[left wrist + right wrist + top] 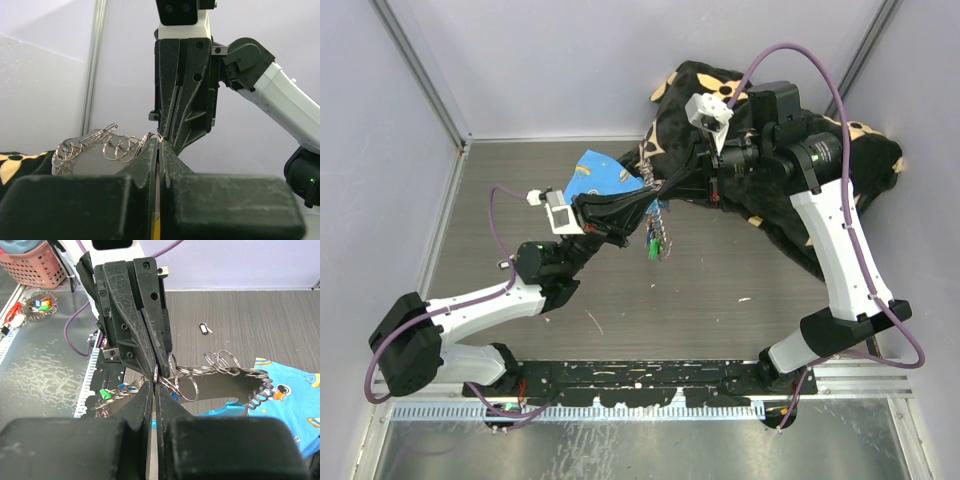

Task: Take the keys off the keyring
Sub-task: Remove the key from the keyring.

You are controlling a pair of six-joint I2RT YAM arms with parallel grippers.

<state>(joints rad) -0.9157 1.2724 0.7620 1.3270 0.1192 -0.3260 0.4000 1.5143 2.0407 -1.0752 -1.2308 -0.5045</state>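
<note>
The keyring (pixel 659 232) is a tangle of thin metal rings and chain hanging between my two grippers above the table. A green-headed key (pixel 651 252) dangles at its low end, also seen in the right wrist view as the green key (pixel 104 392). My left gripper (pixel 647 203) is shut on one ring, its fingertips (pixel 153 147) pressed together. My right gripper (pixel 666 193) faces it tip to tip and is shut on a ring (pixel 170 381) of the same bunch. More rings (pixel 116 146) and a flat metal tag (pixel 85 157) trail off to the side.
A blue printed cloth (pixel 599 178) lies on the table behind the grippers, and a black cloth with yellow patches (pixel 880 150) is heaped at the back right. One small loose key (pixel 204 329) lies on the wood. A pink basket (pixel 35 267) and another ring bundle (pixel 40 305) sit beyond the near rail.
</note>
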